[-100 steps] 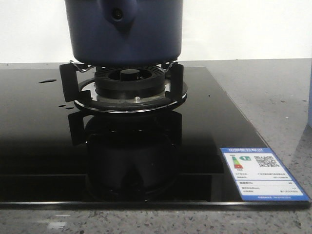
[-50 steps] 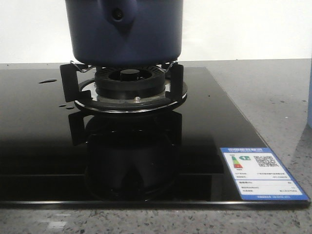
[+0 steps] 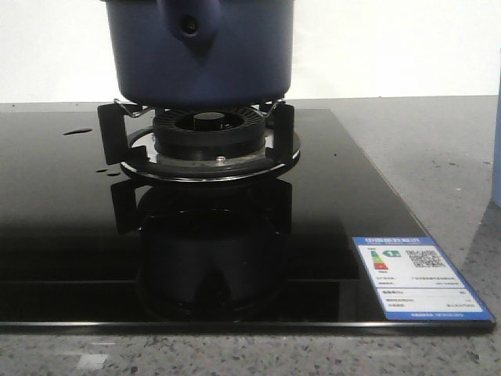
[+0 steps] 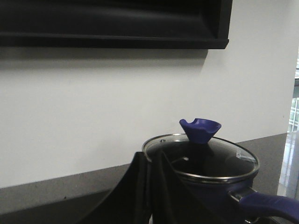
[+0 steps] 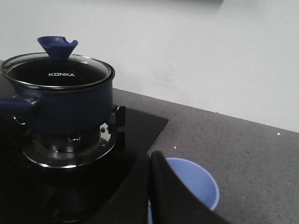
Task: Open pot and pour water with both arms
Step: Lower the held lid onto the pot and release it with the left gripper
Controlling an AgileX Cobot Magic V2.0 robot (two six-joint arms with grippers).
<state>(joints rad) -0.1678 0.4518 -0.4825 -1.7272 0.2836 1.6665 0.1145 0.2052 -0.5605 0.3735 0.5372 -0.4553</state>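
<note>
The dark navy-blue pot (image 3: 200,55) stands on the gas burner (image 3: 207,137) of a black glass hob (image 3: 70,235). It also shows in the left wrist view (image 4: 219,196) and the right wrist view (image 5: 70,105). A glass lid (image 5: 56,72) with a blue knob (image 5: 57,45) sits on it; the lid (image 4: 201,158) and knob (image 4: 200,129) show in the left wrist view too. My left gripper (image 4: 150,156) is shut and empty beside the pot's rim. My right gripper (image 5: 150,158) is shut and empty above a pale blue cup (image 5: 194,182). Neither gripper shows in the front view.
The pot's blue handle (image 4: 271,205) sticks out sideways. The pale blue cup stands on the grey speckled counter (image 5: 243,154) just off the hob's right edge; its side shows in the front view (image 3: 497,157). An energy label (image 3: 419,278) is on the hob's front right corner. A white wall is behind.
The front view has shifted very slightly; the pot, burner and hob stand as before. Neither arm enters the front view.
</note>
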